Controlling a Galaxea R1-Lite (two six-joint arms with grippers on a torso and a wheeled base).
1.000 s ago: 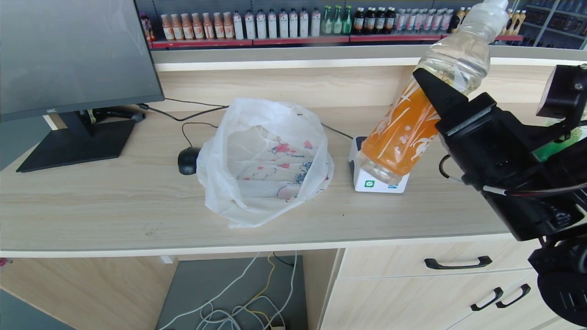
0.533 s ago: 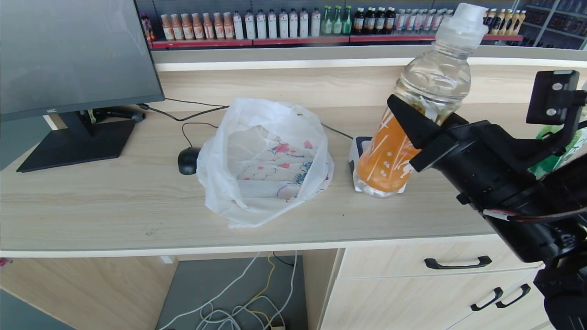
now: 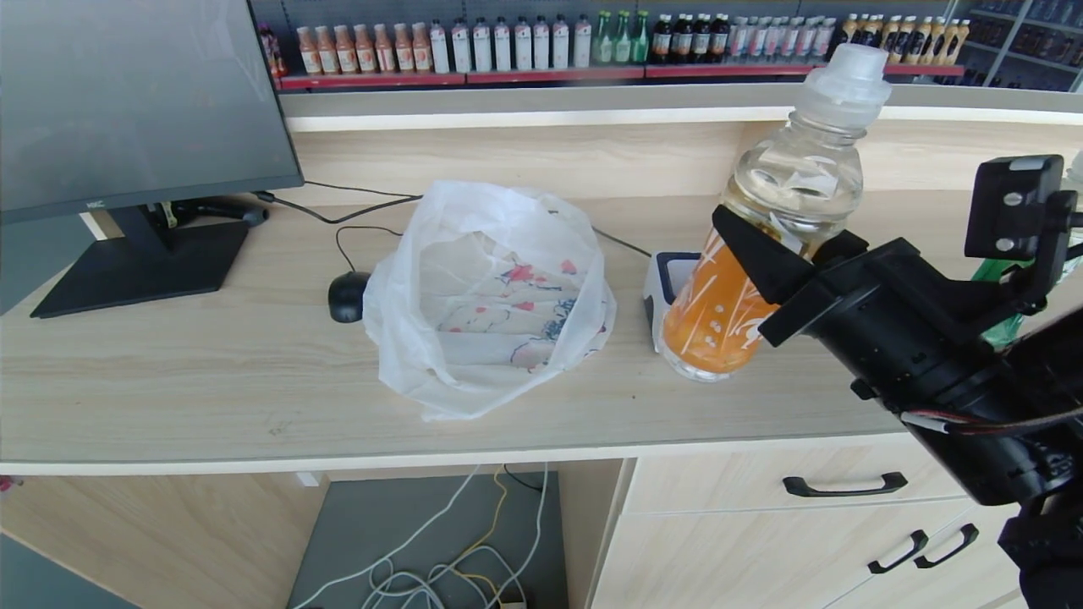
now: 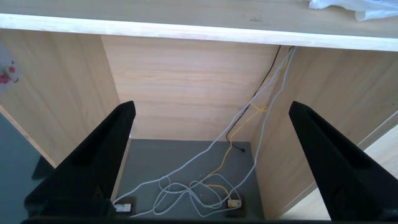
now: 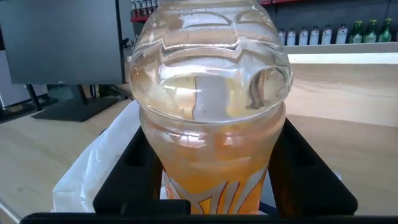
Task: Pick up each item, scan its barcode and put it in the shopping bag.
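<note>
Right claw (image 3: 778,235) clamps its two black fingers round the middle of a bottle (image 3: 795,182) at the right side of the bench (image 3: 169,372). The bottle has an orange label on its lower half, clear liquid above and a pale cap. It is near upright, with the cap tipped slightly away towards the back wall. Its base, seen from the head, overlaps the scanner (image 3: 658,292), a small white box with a dark top; whether the two touch cannot be told. From the right wrist, the claw (image 5: 217,183) shows a finger on either side of the bottle (image 5: 211,93), pressed to the label.

The shopping bag (image 3: 491,296), thin white plastic with red and blue print, sits open-mouthed in the middle of the bench, just beside the scanner on its left. A black mouse (image 3: 345,296) lies against the bag's left side, and a dark monitor (image 3: 127,93) stands at the bench's left end. A green item (image 3: 1003,331) shows behind the right arm, too hidden to identify.

Left claw (image 4: 211,106) is held up in front of the bench's edge with its fingers spread wide and nothing between them, facing the recess where cables (image 4: 205,186) lie tangled on the grey floor. Drawers (image 3: 846,486) with black handles fill the front under the scanner, and a shelf (image 3: 508,76) of bottled drinks lines the wall behind.
</note>
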